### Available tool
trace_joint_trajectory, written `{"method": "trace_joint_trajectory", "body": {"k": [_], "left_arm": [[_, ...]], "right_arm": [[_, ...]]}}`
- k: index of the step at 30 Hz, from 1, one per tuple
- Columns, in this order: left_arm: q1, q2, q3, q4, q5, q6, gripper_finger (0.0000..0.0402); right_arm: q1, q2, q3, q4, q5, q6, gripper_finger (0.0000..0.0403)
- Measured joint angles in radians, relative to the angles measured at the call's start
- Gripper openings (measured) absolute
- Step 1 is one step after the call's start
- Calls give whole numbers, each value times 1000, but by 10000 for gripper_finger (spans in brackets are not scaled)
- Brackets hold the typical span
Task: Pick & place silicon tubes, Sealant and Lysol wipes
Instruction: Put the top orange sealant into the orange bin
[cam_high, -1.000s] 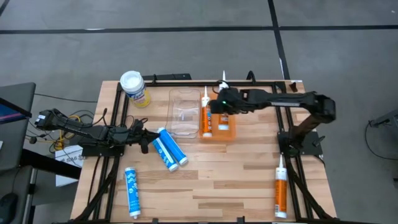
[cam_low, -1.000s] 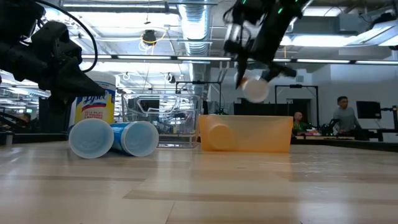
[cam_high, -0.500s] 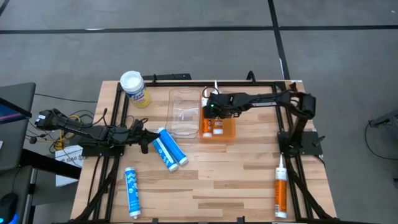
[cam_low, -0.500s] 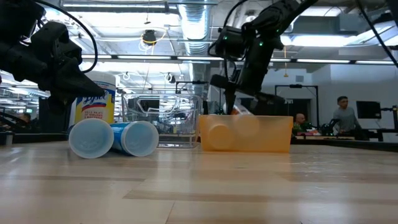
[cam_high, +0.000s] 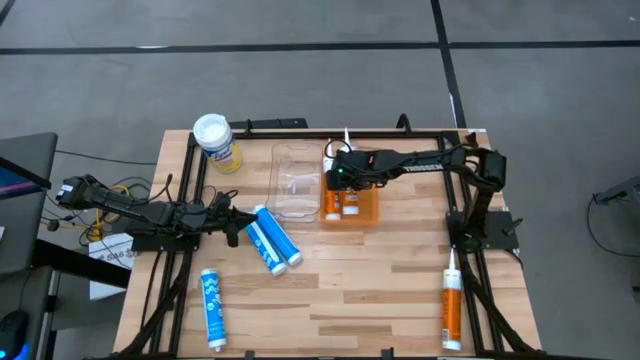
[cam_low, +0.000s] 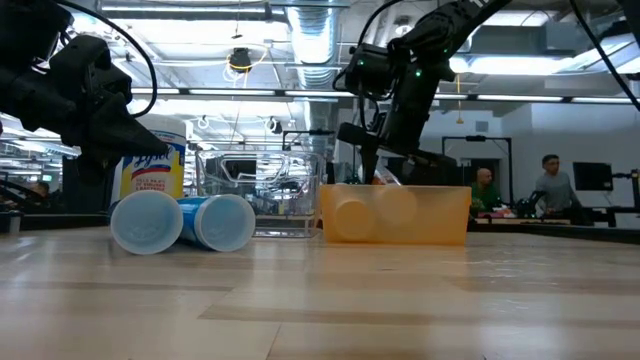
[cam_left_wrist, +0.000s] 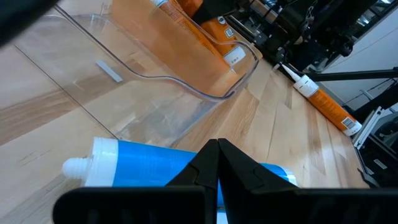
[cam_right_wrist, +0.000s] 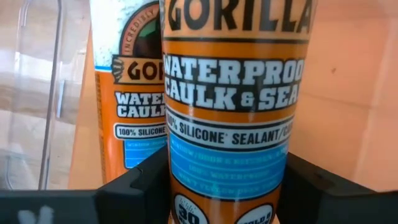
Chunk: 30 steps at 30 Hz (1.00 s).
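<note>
My right gripper (cam_high: 343, 178) is over the orange bin (cam_high: 368, 212), shut on an orange sealant tube (cam_right_wrist: 227, 93). A second orange sealant tube (cam_high: 329, 188) lies in the bin beside it. My left gripper (cam_high: 232, 226) is shut and empty, just left of two blue tubes (cam_high: 272, 238) lying side by side on the table. Whether it touches them I cannot tell. The Lysol wipes canister (cam_high: 216, 142) stands on its base at the far left. A third blue tube (cam_high: 211, 308) and another orange tube (cam_high: 452, 300) lie on the table. My right gripper pinches the sealant tube's barrel (cam_right_wrist: 186, 186) between its two fingers (cam_right_wrist: 134, 190), about mid-length. The fingers lie across the tube and slant down from above. The tube lies along the bin, down inside it (cam_low: 398, 205), next to the other orange tube.
A clear plastic bin (cam_high: 297, 180) stands against the orange bin's left side. A black metal frame (cam_high: 300, 124) runs along the table's edges. People (cam_low: 552, 185) show in the room beyond the table. Bare wood lies in the middle and near right.
My right gripper has gone toward the table's left and down with the sealant tube. The tube was in the air above the orange bin and is now down inside it beside the other tube. In the last half second it has kept still.
</note>
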Motion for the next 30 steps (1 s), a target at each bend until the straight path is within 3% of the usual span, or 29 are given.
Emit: {"method": "trace_joint_trajectory", "body": {"k": [30], "left_arm": [[0, 0, 0, 0, 0, 2, 0]], "right_arm": [[12, -1, -11, 9, -2, -25, 220]]}}
